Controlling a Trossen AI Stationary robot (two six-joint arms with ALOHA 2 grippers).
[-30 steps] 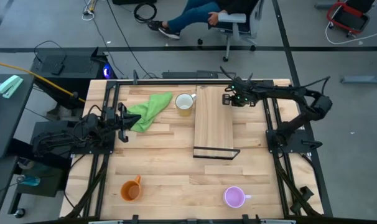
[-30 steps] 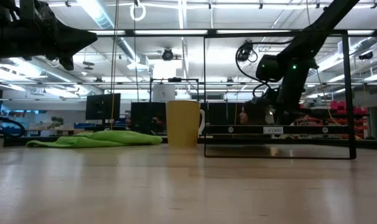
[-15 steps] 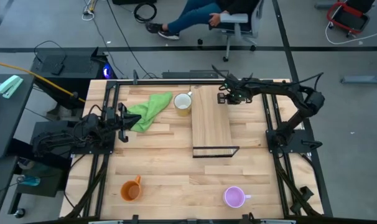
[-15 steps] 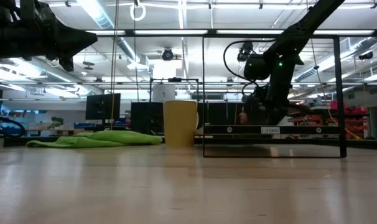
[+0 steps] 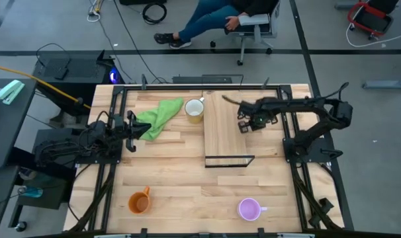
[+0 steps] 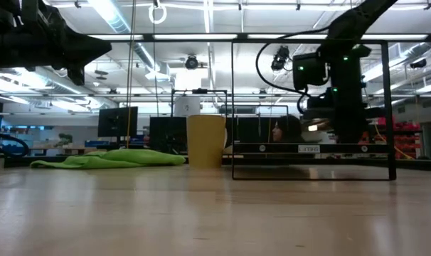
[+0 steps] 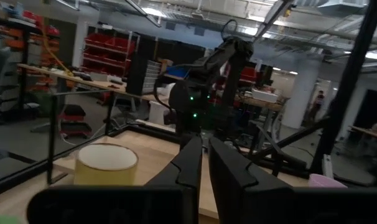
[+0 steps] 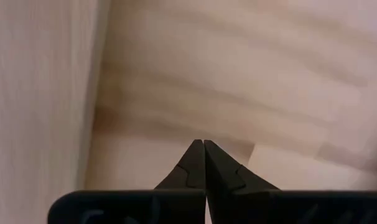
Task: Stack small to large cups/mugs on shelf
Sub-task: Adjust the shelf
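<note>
Yellow mug (image 5: pixel 196 109) touching shelf (image 5: pixel 225 129) edge, green cloth (image 5: pixel 157 117) beside; right gripper (image 5: pixel 244 125) over shelf's right edge.

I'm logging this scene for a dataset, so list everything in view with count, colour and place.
Yellow mug: one, white inside, far side, beside the shelf's left edge.
Orange mug: one, near left.
Purple mug: one, near right.
Shelf: one, light wood, black frame at near end, table centre.
Cloth: one, green, far left.
Table: one, light wood.
Person: one, seated on a chair beyond the table.
Left gripper: dark, by the cloth.
Right gripper: dark, fingers shut, at the shelf's right edge.
</note>
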